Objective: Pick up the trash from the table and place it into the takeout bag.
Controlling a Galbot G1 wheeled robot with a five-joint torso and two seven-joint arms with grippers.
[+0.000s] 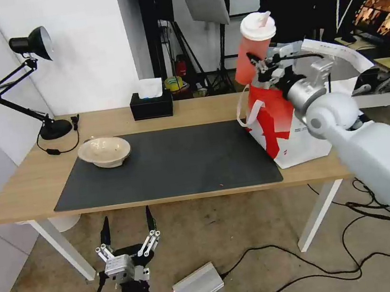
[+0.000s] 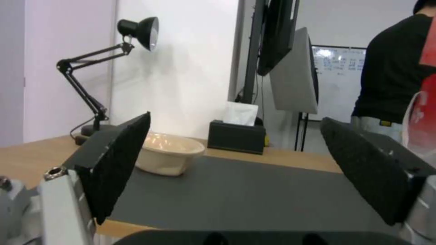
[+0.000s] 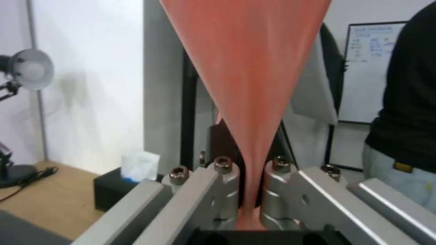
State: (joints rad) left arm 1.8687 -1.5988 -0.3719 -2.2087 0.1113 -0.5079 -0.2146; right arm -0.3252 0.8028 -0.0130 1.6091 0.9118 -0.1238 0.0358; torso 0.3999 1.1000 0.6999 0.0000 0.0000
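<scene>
1. Our right gripper (image 1: 257, 63) is clamped tight on the red drink cup (image 1: 253, 49), its jaws closed against the cup's lower body; the white lid (image 1: 257, 26) sits well above the jaws.
2. In the right wrist view the red cup (image 3: 247, 85) narrows down between the two metal fingers (image 3: 218, 190) and is pinched there.
3. The takeout bag (image 1: 293, 126) stands on the table (image 1: 14, 189) directly below those jaws, a white loop handle hanging at its side.
4. Our left gripper (image 1: 127, 229) is held in front of the table's front edge, higher than the table top, with its jaws spread wide, holding nothing.
5. The shallow beige bowl (image 1: 104, 151) rests on the dark grey mat (image 1: 173, 163), beyond and lower than those open jaws; in the left wrist view it (image 2: 169, 153) shows just past one black pad (image 2: 119, 160).
</scene>
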